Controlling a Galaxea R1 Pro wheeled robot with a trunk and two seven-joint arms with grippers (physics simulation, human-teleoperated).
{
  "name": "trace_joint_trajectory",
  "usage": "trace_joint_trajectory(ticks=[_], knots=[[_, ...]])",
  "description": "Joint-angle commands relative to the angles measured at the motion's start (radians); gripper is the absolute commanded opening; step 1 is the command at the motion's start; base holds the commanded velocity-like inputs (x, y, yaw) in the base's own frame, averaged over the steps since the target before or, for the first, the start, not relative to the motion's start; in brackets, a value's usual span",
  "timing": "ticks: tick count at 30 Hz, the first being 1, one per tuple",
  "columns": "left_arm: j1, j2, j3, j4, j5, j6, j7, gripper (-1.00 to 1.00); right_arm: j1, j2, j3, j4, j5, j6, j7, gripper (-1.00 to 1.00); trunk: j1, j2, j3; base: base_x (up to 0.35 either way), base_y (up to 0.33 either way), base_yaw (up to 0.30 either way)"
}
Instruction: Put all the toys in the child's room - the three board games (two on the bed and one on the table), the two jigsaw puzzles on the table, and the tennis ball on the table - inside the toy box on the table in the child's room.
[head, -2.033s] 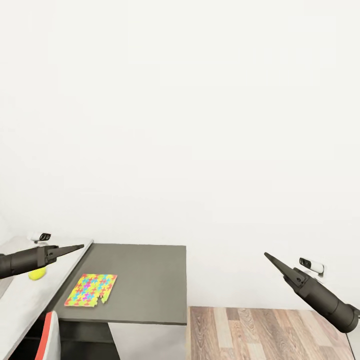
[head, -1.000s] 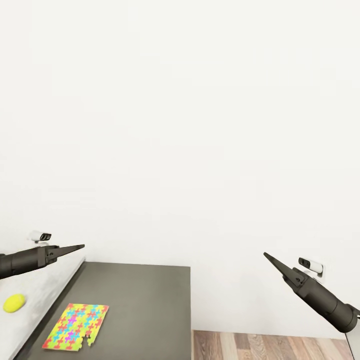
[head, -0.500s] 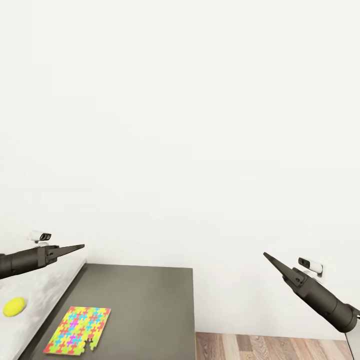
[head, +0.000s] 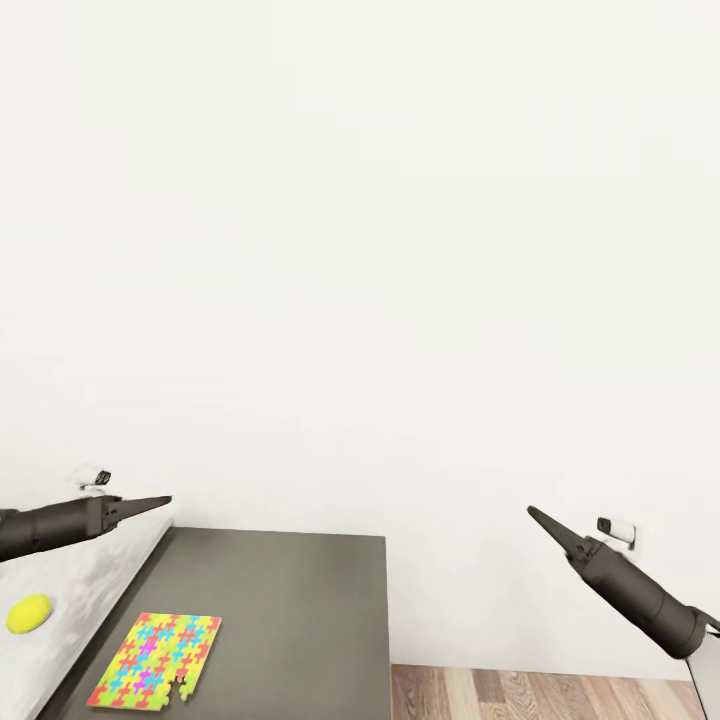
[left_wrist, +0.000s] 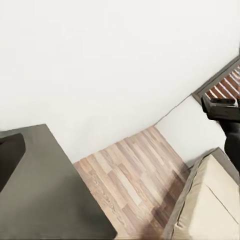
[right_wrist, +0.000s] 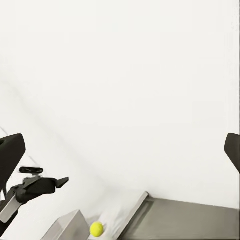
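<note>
Yellow-green tennis ball (head: 28, 613) on white table (head: 60, 660) | jigsaw puzzle (head: 156, 660) on dark section | view steady since half a second ago: base settled | left gripper (head: 160, 500), right gripper (head: 535, 516) apart, empty | grasping next.

Dark grey table section (left_wrist: 45, 185) beside wood-plank floor (left_wrist: 130, 175) — beige bed (left_wrist: 210, 205), white wall (left_wrist: 100, 60) behind.

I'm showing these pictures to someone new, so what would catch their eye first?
Most likely the bright jigsaw puzzle, lying flat on the dark grey section of the table, near its left edge in the head view. Next the tennis ball, alone on the white top beside it. Above them the left gripper and right gripper hang in the air, holding nothing, against a blank white wall.
</note>
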Motion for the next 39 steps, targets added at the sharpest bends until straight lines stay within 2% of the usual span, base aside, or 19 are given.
trace_joint_trajectory(ticks=[1,2,3,4,7,8,9,10,11,14,15,18,21,24,28,39], knots=[[-0.001,-0.003,0.001,0.001,-0.027,0.012,0.051,1.0,0.0,0.0,0.0,0.0,-0.006,0.009,-0.039,1.0,0.0,-0.001,0.0,0.0,0.0,0.0],[-0.002,-0.006,0.0,0.002,-0.039,0.012,0.082,1.0,-0.001,0.0,0.0,0.0,-0.006,0.01,-0.06,1.0,0.0,-0.001,0.0,0.0,0.0,0.0],[-0.005,-0.018,0.0,0.007,-0.059,0.013,0.15,1.0,-0.001,0.0,0.0,0.0,-0.006,0.013,-0.105,1.0,0.0,-0.001,0.0,0.0,0.0,0.0],[-0.007,-0.027,-0.001,0.01,-0.066,0.013,0.187,1.0,-0.001,0.0,0.0,0.0,-0.007,0.014,-0.129,1.0,0.0,-0.001,0.0,0.0,0.0,0.0],[-0.017,-0.095,-0.005,0.066,-0.09,0.016,0.452,1.0,-0.001,0.001,0.003,-0.002,-0.007,0.018,-0.263,1.0,0.0,-0.001,0.0,0.0,0.0,0.0],[-0.022,-0.11,-0.006,0.089,-0.093,0.017,0.546,1.0,0.0,0.0,0.011,-0.002,-0.007,0.018,-0.299,1.0,0.0,-0.001,0.0,0.0,0.0,0.0],[-0.026,-0.115,-0.006,0.098,-0.095,0.017,0.591,1.0,0.0,0.0,0.018,-0.002,-0.007,0.018,-0.315,1.0,0.0,-0.001,0.0,0.0,0.0,0.0],[-0.037,-0.124,-0.007,0.115,-0.096,0.018,0.674,1.0,0.0,-0.002,0.035,-0.002,-0.007,0.018,-0.343,1.0,0.0,-0.001,0.0,0.0,0.0,0.0],[-0.045,-0.128,-0.01,0.123,-0.097,0.018,0.714,1.0,0.0,-0.003,0.045,-0.002,-0.006,0.018,-0.355,1.0,0.0,-0.001,0.0,0.0,0.0,0.0],[-0.074,-0.142,-0.045,0.178,-0.099,0.018,0.895,1.0,-0.005,-0.008,0.093,-0.001,-0.003,0.017,-0.411,1.0,0.0,-0.001,0.0,0.0,0.0,0.0],[-0.079,-0.143,-0.055,0.194,-0.099,0.018,0.923,1.0,-0.005,-0.008,0.098,-0.002,-0.003,0.017,-0.422,1.0,0.0,-0.001,0.0,0.0,0.0,0.0],[-0.115,-0.146,-0.095,0.292,-0.101,0.008,1.06,1.0,-0.008,-0.011,0.112,-0.002,-0.006,0.02,-0.49,1.0,0.0,-0.001,0.0,0.0,0.0,0.0],[-0.15,-0.148,-0.108,0.376,-0.102,-0.002,1.163,1.0,-0.009,-0.012,0.116,-0.002,-0.007,0.028,-0.541,1.0,0.0,-0.001,0.0,0.0,0.0,0.0],[-0.171,-0.149,-0.113,0.431,-0.104,-0.032,1.237,1.0,-0.012,-0.013,0.117,-0.002,-0.007,0.048,-0.589,1.0,0.0,-0.001,0.0,0.0,0.0,0.0],[-0.179,-0.149,-0.114,0.486,-0.125,-0.083,1.299,1.0,-0.013,-0.015,0.117,-0.004,-0.006,0.072,-0.637,1.0,0.0,-0.001,0.0,0.0,0.0,0.0],[-0.183,-0.15,-0.118,0.538,-0.151,-0.141,1.33,1.0,-0.013,-0.015,0.119,-0.011,-0.005,0.082,-0.651,1.0,0.0,-0.001,-0.001,0.0,0.0,0.0]])
